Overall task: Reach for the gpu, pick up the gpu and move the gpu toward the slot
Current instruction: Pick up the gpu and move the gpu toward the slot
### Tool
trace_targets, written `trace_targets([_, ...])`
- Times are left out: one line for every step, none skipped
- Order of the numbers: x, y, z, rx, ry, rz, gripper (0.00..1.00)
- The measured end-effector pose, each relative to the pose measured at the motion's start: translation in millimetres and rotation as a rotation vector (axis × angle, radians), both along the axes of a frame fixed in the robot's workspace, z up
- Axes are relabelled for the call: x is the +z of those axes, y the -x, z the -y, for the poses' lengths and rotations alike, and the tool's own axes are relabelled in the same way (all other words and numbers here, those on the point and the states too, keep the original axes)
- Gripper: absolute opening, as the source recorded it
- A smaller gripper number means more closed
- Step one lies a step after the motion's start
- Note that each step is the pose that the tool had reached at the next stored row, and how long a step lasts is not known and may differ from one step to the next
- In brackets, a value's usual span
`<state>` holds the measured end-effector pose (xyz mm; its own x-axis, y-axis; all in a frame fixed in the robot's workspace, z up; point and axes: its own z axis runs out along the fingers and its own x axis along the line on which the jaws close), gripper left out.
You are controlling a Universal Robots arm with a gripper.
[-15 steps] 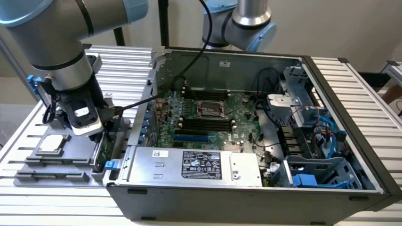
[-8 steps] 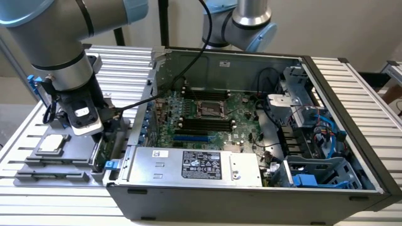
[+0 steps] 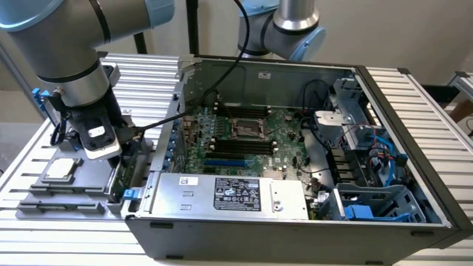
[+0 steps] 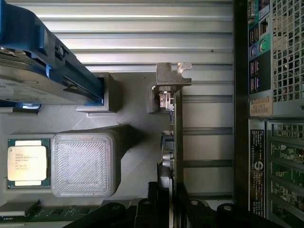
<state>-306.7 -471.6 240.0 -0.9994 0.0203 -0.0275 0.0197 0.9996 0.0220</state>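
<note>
We found the gpu (image 4: 176, 133) standing on its edge in a groove of the grey holder (image 4: 137, 123), with its silver bracket (image 4: 172, 76) at the far end. We judged that this pose offered the thin card to a grasp from above and kept it upright, as it would have to be to go down into the motherboard (image 3: 247, 138). The holder lay on the ribbed table (image 3: 44, 244) just beside the open computer case (image 3: 296, 235), on the exterior view's left, so the card was close to the board yet outside the case wall.

The gripper (image 4: 168, 209) hung straight down over the holder. In the wrist view it sat around the end of the card opposite the bracket, with the card running out from its middle. Whether it had clamped on the card or merely stood around it, we could not tell. The card sat low in its groove, not lifted. The square chip (image 4: 27, 163) and the blue-railed drive (image 4: 33, 76) lay off to one side, apart from the gripper.
</note>
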Motion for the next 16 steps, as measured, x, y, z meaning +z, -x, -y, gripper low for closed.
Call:
trace_targets([0.0,0.0,0.0,0.000,-0.0001,0.0000,0.26])
trace_targets([0.0,0.0,0.0,0.000,-0.0006,0.0000,0.26])
trace_targets([-0.1,0.0,-0.1,0.000,-0.0011,0.0001,0.26])
trace_targets([0.0,0.0,-0.1,0.000,-0.0019,0.0001,0.26])
trace_targets([0.0,0.0,-0.1,0.000,-0.0029,0.0003,0.26])
trace_targets([0.0,0.0,0.0,0.000,-0.0043,0.0005,0.26])
trace_targets([0.0,0.0,0.0,0.000,-0.0057,0.0009,0.26])
trace_targets([0.0,0.0,-0.1,0.000,-0.0067,0.0011,0.26])
trace_targets([0.0,0.0,-0.1,0.000,-0.0071,0.0011,0.26])
trace_targets([0.0,0.0,-0.1,0.000,-0.0073,0.0012,0.26])
trace_targets([0.0,0.0,0.0,0.000,-0.0075,0.0011,0.26])
trace_targets([0.0,0.0,0.0,0.000,-0.0076,0.0011,0.26])
trace_targets([0.0,0.0,0.0,0.000,-0.0078,0.0012,0.26])
trace_targets([0.0,0.0,0.0,0.000,-0.0082,0.0010,0.26])
trace_targets([0.2,0.0,0.2,0.000,-0.0091,0.0006,0.26])
trace_targets([0.4,0.0,0.3,0.000,-0.0106,-0.0005,0.26])
